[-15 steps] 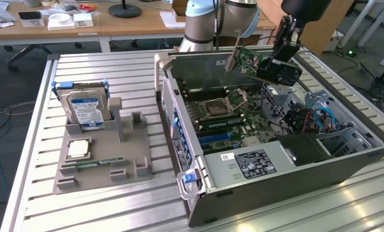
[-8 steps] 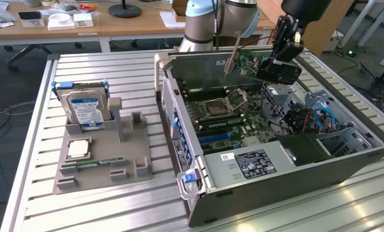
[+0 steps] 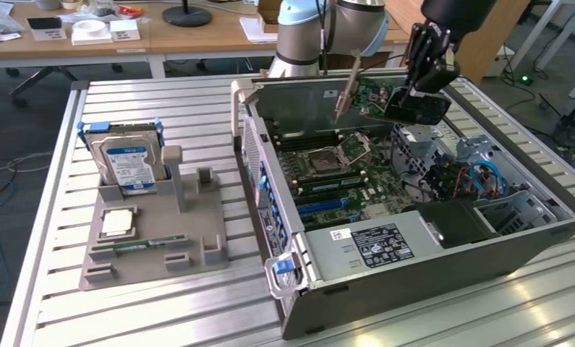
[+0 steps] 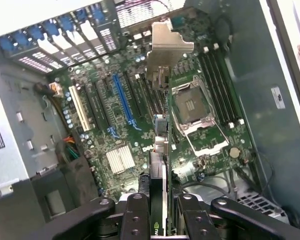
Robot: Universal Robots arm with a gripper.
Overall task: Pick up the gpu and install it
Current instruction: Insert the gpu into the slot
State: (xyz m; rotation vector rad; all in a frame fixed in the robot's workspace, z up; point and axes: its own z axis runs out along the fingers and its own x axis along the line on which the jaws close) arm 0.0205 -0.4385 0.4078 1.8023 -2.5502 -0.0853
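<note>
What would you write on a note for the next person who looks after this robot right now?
Gripper: shut on the gpu.
Where: the gpu hangs in the air over the motherboard inside the open computer case, with its silver bracket at the end away from the gripper.
Done: the gpu is picked up.
Left: it sits in no slot yet; the blue expansion slot is bare.
</note>
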